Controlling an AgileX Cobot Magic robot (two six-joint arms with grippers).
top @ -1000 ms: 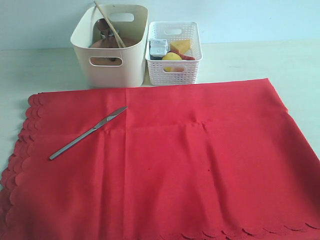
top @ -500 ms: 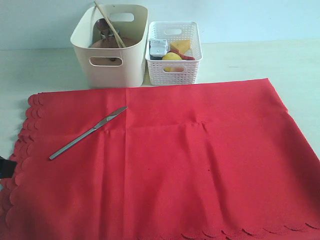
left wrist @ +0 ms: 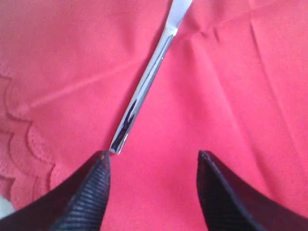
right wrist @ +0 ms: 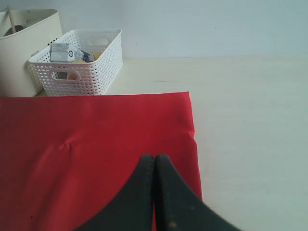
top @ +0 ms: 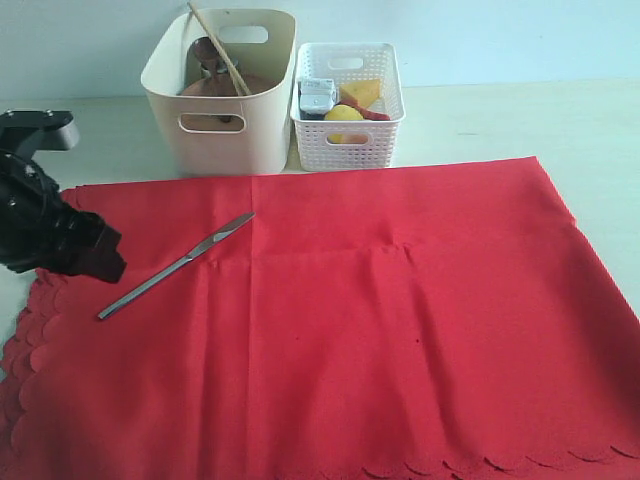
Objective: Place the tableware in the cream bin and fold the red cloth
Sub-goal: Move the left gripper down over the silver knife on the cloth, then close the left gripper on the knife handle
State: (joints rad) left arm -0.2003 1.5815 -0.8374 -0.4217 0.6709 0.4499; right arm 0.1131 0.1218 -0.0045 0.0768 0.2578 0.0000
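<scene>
The red cloth (top: 380, 320) lies spread flat over the table. A metal knife (top: 176, 265) rests on its left part, blade toward the bins. My left gripper (top: 100, 262) hovers above the knife's handle end; in the left wrist view it (left wrist: 153, 156) stands open, with the knife (left wrist: 144, 82) handle tip beside one fingertip (left wrist: 98, 166). The cream bin (top: 222, 90) at the back holds chopsticks (top: 220, 50), a spoon and the brown plate. My right gripper (right wrist: 155, 159) is shut on nothing above the cloth (right wrist: 96, 144), out of the exterior view.
A white lattice basket (top: 350, 105) with the milk carton, cheese and lemon stands right of the cream bin. Bare pale table (top: 560, 120) lies to the right and behind the cloth. The cloth's scalloped edge (top: 45, 300) runs along the left.
The left arm has come into the exterior view from the lower left and moved up to the knife's handle end. The knife and cloth have not moved.
</scene>
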